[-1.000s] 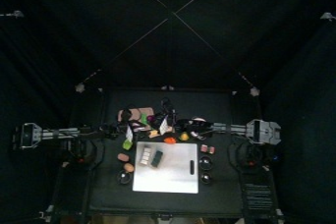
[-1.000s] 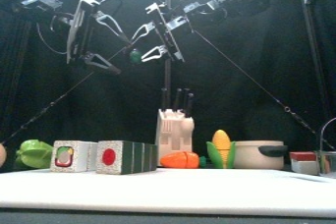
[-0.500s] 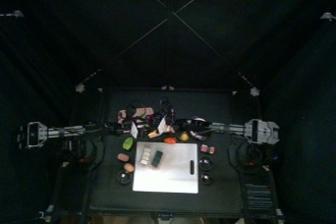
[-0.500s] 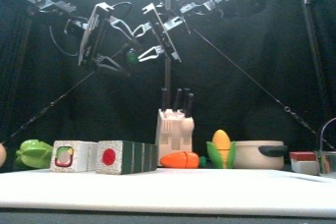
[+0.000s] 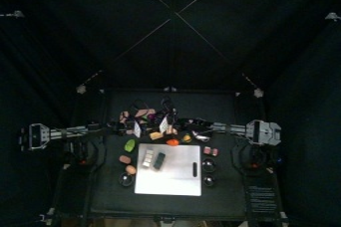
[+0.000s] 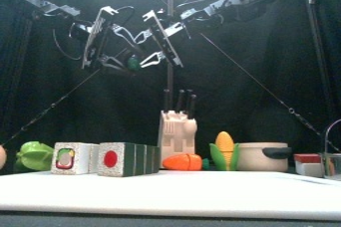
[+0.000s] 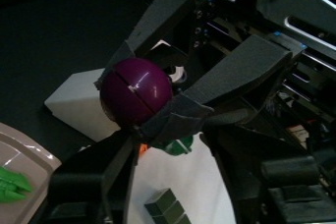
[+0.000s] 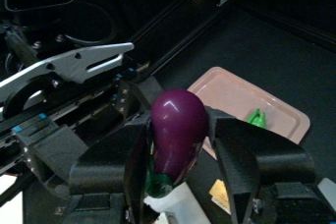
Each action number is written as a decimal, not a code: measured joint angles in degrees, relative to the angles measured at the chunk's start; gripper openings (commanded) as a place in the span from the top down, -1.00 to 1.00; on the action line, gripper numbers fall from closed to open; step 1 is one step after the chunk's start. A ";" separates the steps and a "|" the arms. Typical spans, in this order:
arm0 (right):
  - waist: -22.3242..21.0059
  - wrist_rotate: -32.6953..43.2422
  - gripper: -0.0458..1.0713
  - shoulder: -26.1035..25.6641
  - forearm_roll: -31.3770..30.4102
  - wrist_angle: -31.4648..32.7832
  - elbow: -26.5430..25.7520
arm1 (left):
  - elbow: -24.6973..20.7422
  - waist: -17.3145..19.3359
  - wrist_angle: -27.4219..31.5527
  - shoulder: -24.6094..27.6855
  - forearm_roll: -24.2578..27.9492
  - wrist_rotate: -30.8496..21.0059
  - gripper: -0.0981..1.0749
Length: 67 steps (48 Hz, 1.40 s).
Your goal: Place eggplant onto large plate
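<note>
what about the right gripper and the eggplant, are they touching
Touching. The right wrist view shows the eggplant standing upright in the right gripper, with both jaws pressed against the sides of its wide, rounded part.

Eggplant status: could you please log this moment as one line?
eggplant: aloft in right tool | left tool: at eggplant, grip unclear | large plate: below, without eggplant

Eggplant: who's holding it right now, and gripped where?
The right gripper holds the eggplant, jaws closed on the sides of its wide, rounded part. The left gripper is at its rounded end; whether it grips too cannot be told.
</note>
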 measured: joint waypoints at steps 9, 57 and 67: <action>0.00 -0.09 -0.21 0.09 0.00 0.00 -0.09 | 0.09 0.35 0.09 0.18 -0.35 -0.18 -0.26; 0.35 -0.18 -0.71 0.26 -0.35 -0.09 0.62 | 5.89 0.70 -1.14 -5.71 -0.44 0.26 -0.25; 0.35 -0.26 -0.72 0.35 -1.67 -0.09 1.23 | 7.47 1.49 -0.53 -5.89 -0.44 0.35 -0.25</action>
